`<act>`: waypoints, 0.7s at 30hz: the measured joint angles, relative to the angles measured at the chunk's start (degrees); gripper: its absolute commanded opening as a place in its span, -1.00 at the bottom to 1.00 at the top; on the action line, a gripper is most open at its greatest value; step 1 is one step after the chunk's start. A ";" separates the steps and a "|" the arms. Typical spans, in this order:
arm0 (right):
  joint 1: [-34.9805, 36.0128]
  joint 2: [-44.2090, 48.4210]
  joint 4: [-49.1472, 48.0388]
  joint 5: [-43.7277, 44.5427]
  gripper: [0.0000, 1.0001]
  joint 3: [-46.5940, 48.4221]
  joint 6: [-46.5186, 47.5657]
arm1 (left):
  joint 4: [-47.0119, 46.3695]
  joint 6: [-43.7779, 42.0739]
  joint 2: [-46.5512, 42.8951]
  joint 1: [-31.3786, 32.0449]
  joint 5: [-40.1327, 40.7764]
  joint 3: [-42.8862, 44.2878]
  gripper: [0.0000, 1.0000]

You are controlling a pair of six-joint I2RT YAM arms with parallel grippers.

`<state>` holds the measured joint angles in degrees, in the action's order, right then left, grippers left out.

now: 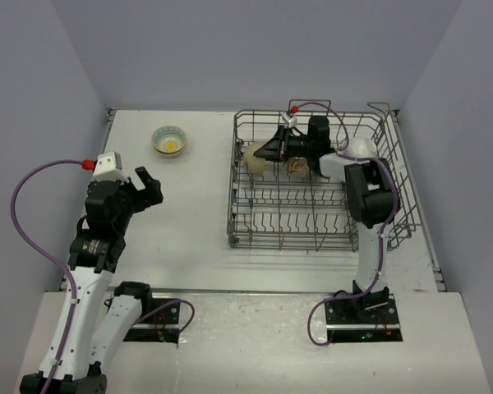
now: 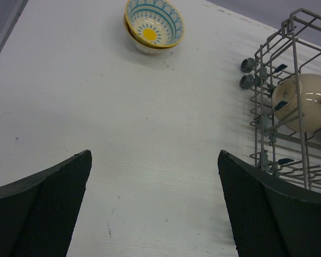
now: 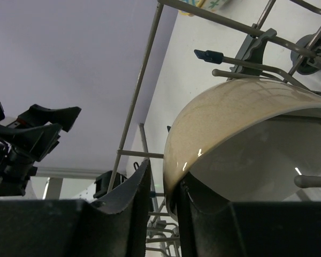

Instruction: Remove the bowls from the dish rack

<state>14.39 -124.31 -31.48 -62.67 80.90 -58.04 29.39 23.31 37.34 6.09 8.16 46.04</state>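
The grey wire dish rack (image 1: 289,241) stands on the right of the table. My right gripper (image 1: 265,153) reaches into its far left part. In the right wrist view the right gripper (image 3: 164,172) straddles the rim of a beige bowl (image 3: 230,115): one finger inside against the wall, the other outside with a thin gap. That bowl also shows in the top view (image 1: 254,161) and the left wrist view (image 2: 305,101). A patterned bowl (image 1: 170,140) sits on the table at the far left and looks stacked on another (image 2: 152,27). My left gripper (image 1: 148,187) is open and empty above bare table (image 2: 155,203).
Another beige bowl (image 1: 297,167) stands in the rack under the right wrist. A white bowl (image 1: 361,148) shows partly behind the right arm. The rack's wire wall (image 2: 262,107) and upright tines (image 3: 144,69) close in round the right gripper.
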 measured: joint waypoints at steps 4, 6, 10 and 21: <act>0.00 -0.24 -2.62 0.00 -0.64 -0.68 -2.14 | 0.00 0.00 0.00 0.00 0.00 0.00 1.00; 0.00 -0.37 -3.56 0.02 -0.67 -0.79 -3.21 | -0.02 0.00 0.02 0.00 0.00 0.00 1.00; 0.00 -0.87 -5.40 0.11 -0.92 -0.79 -4.85 | -0.02 0.00 0.02 0.02 0.00 0.00 1.00; -0.22 -1.46 -11.39 -0.07 -1.00 -1.66 -10.16 | -0.02 0.00 0.02 0.07 -0.02 0.00 1.00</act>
<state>14.17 -125.78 -42.87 -62.74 79.24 -68.20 29.36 23.31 37.36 6.15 8.14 46.04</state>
